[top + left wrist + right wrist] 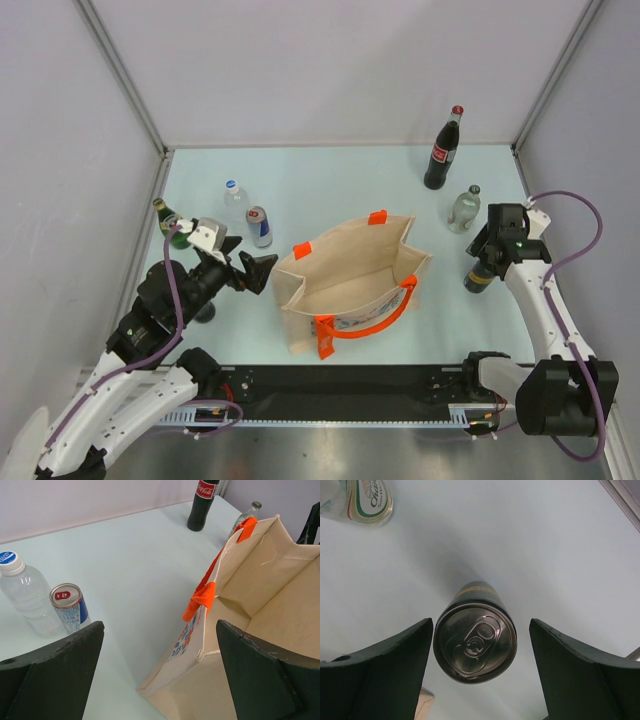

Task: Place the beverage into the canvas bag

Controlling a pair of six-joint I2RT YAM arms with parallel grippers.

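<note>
Two grippers in view, neither clamped on anything.

Right gripper [486, 256]: hangs pointing down over the dark can [477, 276], which stands upright on the table [330, 180] near the right-hand end of the canvas bag [350, 285], outside it and clear of its wall. In the right wrist view the right gripper [481, 630] sits astride the dark can [475, 645], pull-tab lid facing the camera. Fingers [385, 675] are spread, one on each side of the can. A visible gap remains between the can and the finger on the right of that view. The finger on the other side sits right at the can's edge; contact there cannot be confirmed. No squeeze on the can.

Left gripper [262, 273]: fully spread, holding nothing, level with the left end of the bag. In the left wrist view the left gripper [157, 630] points at a corner of the canvas bag [270, 595]; the orange handle [202, 600] and blue print [184, 637] lie between the two dark fingers [55, 675] as seen by that camera.

Canvas bag: upright at mid-table, mouth open upward.

Other items:
- cola bottle [443, 150], upright at the back right
- clear glass bottle [463, 210], just behind the right gripper
- water bottle [236, 200] with a blue cap, touching or just beside a blue-and-silver can [260, 227], both left of the bag
- green bottle [170, 222], partly hidden behind the left arm
</note>
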